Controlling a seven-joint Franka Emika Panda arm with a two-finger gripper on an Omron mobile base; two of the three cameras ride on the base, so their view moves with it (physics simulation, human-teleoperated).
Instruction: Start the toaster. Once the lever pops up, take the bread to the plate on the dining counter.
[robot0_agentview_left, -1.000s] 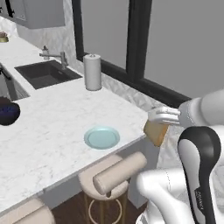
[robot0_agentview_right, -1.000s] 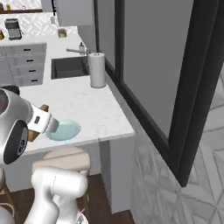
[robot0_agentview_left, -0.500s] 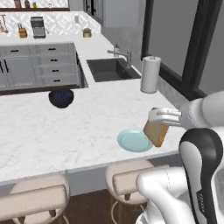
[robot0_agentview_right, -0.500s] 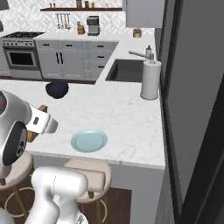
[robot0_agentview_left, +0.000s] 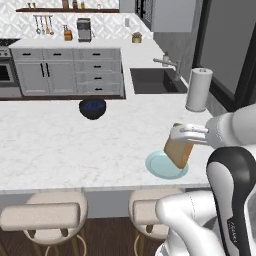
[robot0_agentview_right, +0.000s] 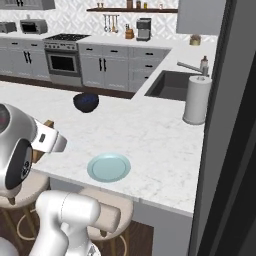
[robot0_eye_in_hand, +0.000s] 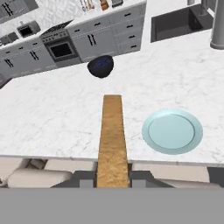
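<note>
My gripper (robot0_agentview_left: 178, 135) is shut on the bread (robot0_agentview_left: 179, 152), a golden-tan slice with a brown crust, tilted and held above the dining counter (robot0_agentview_left: 75, 150) near its front edge. The pale blue-green plate (robot0_agentview_left: 159, 167) lies flat just below and behind the slice. In the hand view the bread (robot0_eye_in_hand: 111, 131) runs edge-on up from the fingertips (robot0_eye_in_hand: 87, 180), and the plate (robot0_eye_in_hand: 172, 131) lies to its right, apart from it. In the right base view the plate (robot0_agentview_right: 109, 167) sits right of my hand (robot0_agentview_right: 47, 140). A boxy grey appliance (robot0_agentview_right: 31, 26) on the far counter is too small to name.
A dark bowl (robot0_agentview_left: 92, 108) with blue contents stands further back on the counter. A white paper towel roll (robot0_agentview_left: 198, 89) stands by the sink (robot0_agentview_left: 152, 80) and tap. Beige stools (robot0_agentview_left: 45, 215) sit under the counter's overhang. A dark window frame (robot0_agentview_right: 220, 125) rises on the right.
The base has moved, so the whole scene has shifted. The plate now appears right under the held bread. The gripper still holds the slice.
</note>
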